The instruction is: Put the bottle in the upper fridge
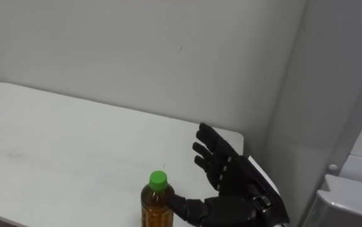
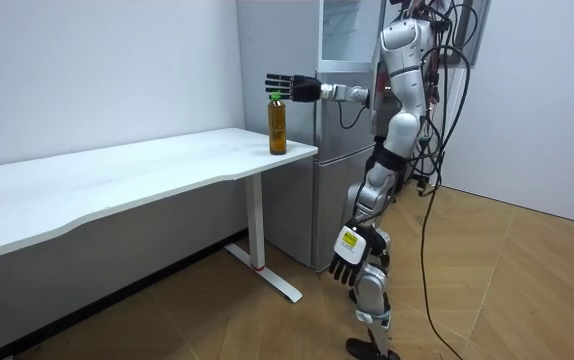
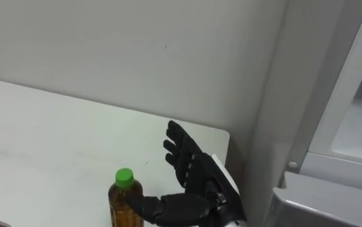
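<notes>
green-capped tea bottle [image 1: 156, 205] standing upright on white tabletop [image 1: 55, 145], cap pointing up, right hand [image 1: 229, 175] spread wide just beside it, thumb at its shoulder, left hand [image 2: 348, 262] hanging relaxed by the thigh

Bottle [image 1: 156, 211] clear glossy plastic w/ smooth green cap [image 1: 158, 180], table [image 1: 55, 145] matt white, fridge [image 2: 329, 190] smooth grey, floor [image 2: 487, 285] wood-grain.
</notes>
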You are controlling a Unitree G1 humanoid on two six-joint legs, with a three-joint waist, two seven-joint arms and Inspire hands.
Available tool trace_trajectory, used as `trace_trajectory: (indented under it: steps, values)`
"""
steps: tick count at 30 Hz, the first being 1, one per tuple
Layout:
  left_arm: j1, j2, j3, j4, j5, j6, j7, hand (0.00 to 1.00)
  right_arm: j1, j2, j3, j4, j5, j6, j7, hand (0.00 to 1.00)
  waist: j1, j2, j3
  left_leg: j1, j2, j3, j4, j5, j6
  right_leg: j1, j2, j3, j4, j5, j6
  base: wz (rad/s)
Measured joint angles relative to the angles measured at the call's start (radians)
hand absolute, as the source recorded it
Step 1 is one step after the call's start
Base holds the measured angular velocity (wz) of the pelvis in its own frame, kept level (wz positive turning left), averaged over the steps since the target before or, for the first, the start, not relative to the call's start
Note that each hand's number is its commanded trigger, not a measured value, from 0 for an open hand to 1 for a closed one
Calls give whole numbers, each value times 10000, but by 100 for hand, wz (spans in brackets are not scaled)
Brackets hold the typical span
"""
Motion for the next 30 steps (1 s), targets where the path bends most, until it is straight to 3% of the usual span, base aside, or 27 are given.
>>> trace_trajectory:
  steps: [4, 19, 30]
  values:
    - [47, 9, 12, -224, 203, 0, -208, 0, -51, 3, 4, 277, -335, -6, -267, 0, 27, 5, 17, -55, -13, -109, 5, 0, 0, 2, -48, -220, -5, -13, 16, 9]
    - [42, -12, 33, -379, 629, 128, -800, 0, -465, 67, 29, 1717, -821, -129, -332, 0, 304, 44, 31, -52, -22, -140, 36, 1, 1, 60, -139, -290, 16, -24, 29, 1]
    - [46, -91, 30, -376, 1010, 138, -829, 0, -483, 107, 34, 1716, -1197, -129, -341, 0, 323, 106, -15, -53, -27, -140, 41, 3, 2, 58, -132, -307, 37, -25, 30, 0]
